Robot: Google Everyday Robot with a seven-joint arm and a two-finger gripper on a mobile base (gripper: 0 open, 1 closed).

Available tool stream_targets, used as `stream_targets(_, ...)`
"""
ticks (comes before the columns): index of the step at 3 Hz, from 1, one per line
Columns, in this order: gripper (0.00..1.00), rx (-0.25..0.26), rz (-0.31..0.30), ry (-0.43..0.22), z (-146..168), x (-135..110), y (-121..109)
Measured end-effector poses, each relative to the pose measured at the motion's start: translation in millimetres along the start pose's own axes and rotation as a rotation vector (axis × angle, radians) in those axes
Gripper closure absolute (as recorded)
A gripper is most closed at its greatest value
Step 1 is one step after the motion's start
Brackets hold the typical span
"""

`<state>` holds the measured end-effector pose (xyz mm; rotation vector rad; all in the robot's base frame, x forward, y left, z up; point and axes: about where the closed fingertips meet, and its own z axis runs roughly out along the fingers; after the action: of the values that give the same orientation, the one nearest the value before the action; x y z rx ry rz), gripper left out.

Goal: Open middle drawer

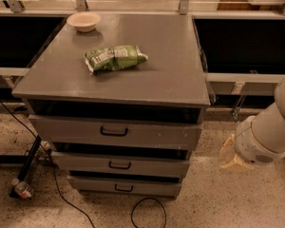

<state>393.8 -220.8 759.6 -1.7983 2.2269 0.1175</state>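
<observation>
Middle drawer point(121, 164): we see it as the second of three grey fronts in the cabinet, between the taller drawer above and the lowest one below. A dark gap runs along the top of its front. Nothing touches it.
Counter point(152, 80): this is the flat grey top of the cabinet. It fills the middle of the view and carries a bag and a bowl.
Floor point(218, 198): it is speckled and light, and it shows around the foot of the cabinet.
Arm point(268, 129): white and round, it comes in from the right edge, beside the cabinet and low.
Top drawer point(85, 131): it has the tallest front and a bigger black handle.
Lowest drawer point(147, 188): it has a narrow front just over the floor.
Bag point(115, 57): green and crumpled, it lies flat on the counter, left of the centre.
Gripper point(232, 156): this pale yellowish part at the end of the arm is near the floor, to the right of the cabinet and well apart from the middle drawer. Whether it is spread or pressed together we cannot tell.
Bowl point(83, 21): it is pale and stands upright near the far left corner of the counter.
Cable point(149, 212): it is black and makes a loop on the floor before the cabinet.
Drawer handle point(119, 165): this small black bar sits at the centre of the middle drawer's front.
</observation>
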Motion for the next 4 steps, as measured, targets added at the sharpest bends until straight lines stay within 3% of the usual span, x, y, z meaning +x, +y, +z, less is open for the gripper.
stream_targets(1, 1.00, 0.001, 0.002, -0.001, 0.2, 0.4, 0.1)
stream_targets(2, 1.00, -0.017, 0.031, -0.041, 29.8, -0.5, -0.6)
stream_targets(3, 1.00, -0.082, -0.005, -0.076, 76.9, -18.8, -0.2)
stream_targets(4, 1.00, -0.082, -0.001, -0.081, 79.4, -19.4, -1.0)
